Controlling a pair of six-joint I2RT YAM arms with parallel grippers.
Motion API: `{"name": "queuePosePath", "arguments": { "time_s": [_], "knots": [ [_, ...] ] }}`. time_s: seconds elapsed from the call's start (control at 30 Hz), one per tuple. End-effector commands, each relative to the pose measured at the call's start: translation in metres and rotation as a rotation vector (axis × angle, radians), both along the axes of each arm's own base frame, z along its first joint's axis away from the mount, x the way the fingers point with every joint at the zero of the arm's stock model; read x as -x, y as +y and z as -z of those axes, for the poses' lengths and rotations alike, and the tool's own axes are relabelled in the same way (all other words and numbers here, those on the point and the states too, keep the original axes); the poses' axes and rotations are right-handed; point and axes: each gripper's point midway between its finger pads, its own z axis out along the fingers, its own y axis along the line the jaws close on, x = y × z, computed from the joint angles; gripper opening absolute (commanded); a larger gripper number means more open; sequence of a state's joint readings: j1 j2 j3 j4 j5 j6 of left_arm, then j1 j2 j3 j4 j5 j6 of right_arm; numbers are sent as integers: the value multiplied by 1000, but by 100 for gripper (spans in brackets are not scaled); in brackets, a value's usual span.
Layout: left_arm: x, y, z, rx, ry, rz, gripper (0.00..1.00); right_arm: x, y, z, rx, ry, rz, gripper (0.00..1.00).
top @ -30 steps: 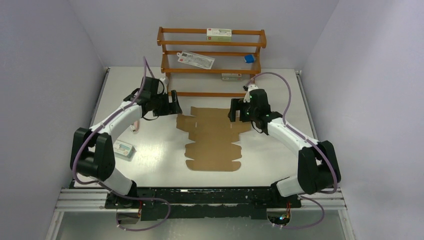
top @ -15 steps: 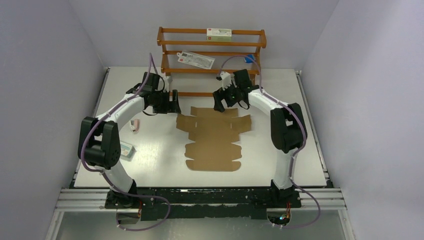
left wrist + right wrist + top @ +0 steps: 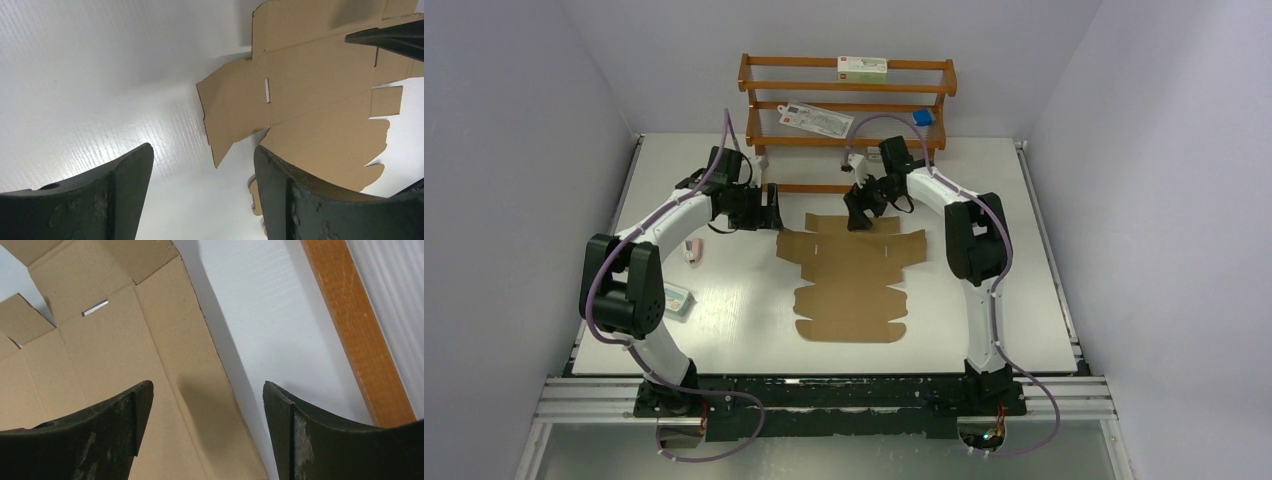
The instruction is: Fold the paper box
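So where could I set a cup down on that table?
Bare table lies right of the right arm, in the strip between the paper box and the near edge, and between the box and the small carton. Crowded: the far side by the wooden rack, where the left gripper and right gripper hover.

Both arms are the same build. left arm [image 3: 667, 219] and right arm [image 3: 985, 322]: white shell links, black joint housings, chunky black elbow blocks. A mauve cable [image 3: 727, 130] runs outside each arm from base to wrist, slack loops at both ends. left gripper [image 3: 771, 214] and right gripper [image 3: 858, 214] are black with a white part on each. The fingers [image 3: 112, 200] are broad, curved and matte black, with pale scuffs and speckling on their faces. Bases are bolted to a black plate [image 3: 844, 392] on an aluminium rail [image 3: 584, 402].
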State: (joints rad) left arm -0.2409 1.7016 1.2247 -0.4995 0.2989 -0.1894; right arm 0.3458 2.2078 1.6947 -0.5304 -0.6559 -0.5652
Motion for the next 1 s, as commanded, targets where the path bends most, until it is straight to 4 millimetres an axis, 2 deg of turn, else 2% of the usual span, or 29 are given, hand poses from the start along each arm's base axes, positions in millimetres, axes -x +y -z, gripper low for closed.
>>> {"name": "queuePosePath", "arguments": {
  "time_s": [0.0, 0.37, 0.57, 0.77, 0.97],
  "knots": [
    [1, 4, -4, -4, -18, 5, 78, 2, 4, 11, -14, 30, -95, 83],
    [2, 4, -3, -3, -13, 9, 78, 18, 7, 16, -41, 82, -205, 72],
    [2, 3, -3, -2, -14, 11, 78, 19, 8, 11, -42, 95, -223, 56],
    [3, 4, -4, -3, -16, 10, 78, 21, 8, 0, -42, 75, -236, 28],
    [4, 3, -8, 6, -25, 13, 78, 34, 10, -9, -32, 60, -262, 11]
  ]
}}
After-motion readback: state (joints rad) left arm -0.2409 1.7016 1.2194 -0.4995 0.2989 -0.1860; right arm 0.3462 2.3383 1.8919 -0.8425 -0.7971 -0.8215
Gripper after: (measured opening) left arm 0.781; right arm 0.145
